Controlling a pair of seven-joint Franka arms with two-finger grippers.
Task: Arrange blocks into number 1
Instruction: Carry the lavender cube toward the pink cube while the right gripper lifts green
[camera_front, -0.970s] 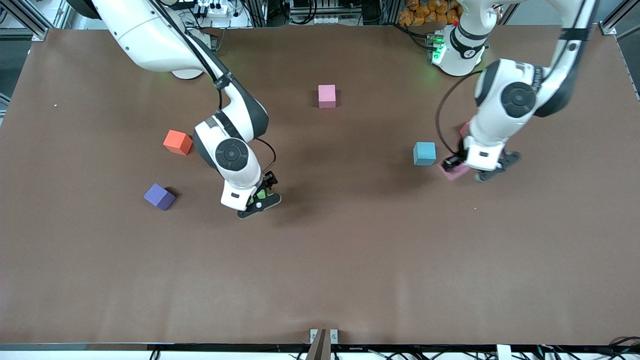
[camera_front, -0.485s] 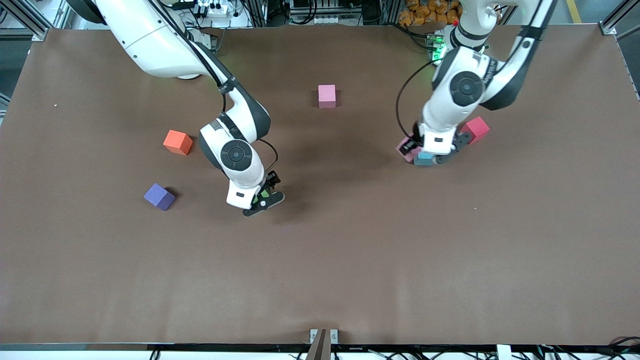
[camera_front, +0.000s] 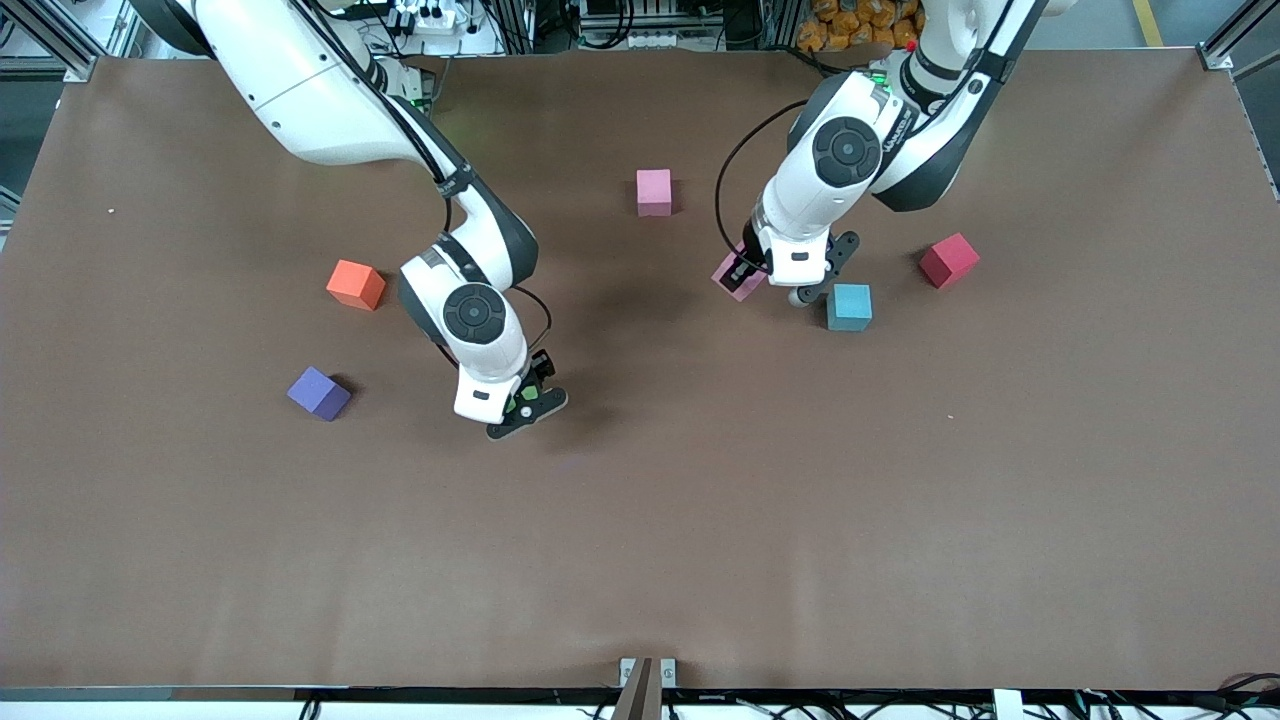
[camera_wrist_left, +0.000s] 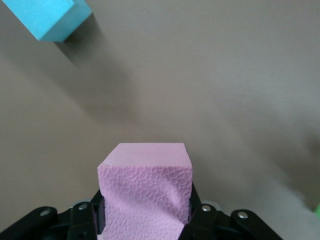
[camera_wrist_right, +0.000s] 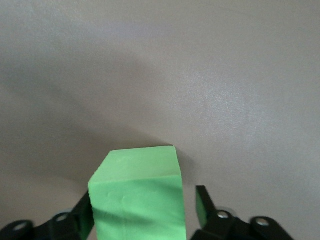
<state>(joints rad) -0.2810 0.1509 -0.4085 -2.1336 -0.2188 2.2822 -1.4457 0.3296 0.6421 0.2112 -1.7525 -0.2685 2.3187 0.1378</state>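
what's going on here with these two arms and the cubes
The left gripper carries a textured pink foam cube above the table, beside the light blue cube. The right gripper is low on the table around a green cube, one jaw apart from it. Another pink cube, plus orange, purple and red cubes, lie scattered.

You have a plain brown tabletop (camera_front: 700, 520) carrying a pale pink block (camera_front: 654, 191), an orange block (camera_front: 355, 284), a purple block (camera_front: 319, 392), a light blue block (camera_front: 849, 306) and a red block (camera_front: 949, 260), each a single flat colour. The block in the left wrist view (camera_wrist_left: 146, 192) is a pinker, slightly mauve shade, and its near face is stamped with a fine pebbled, scale-like texture, while the bright green block (camera_wrist_right: 136, 199) looks plain and smooth. Both arms are glossy white with dark grey joints, and their fingers (camera_wrist_right: 202, 204) are black.
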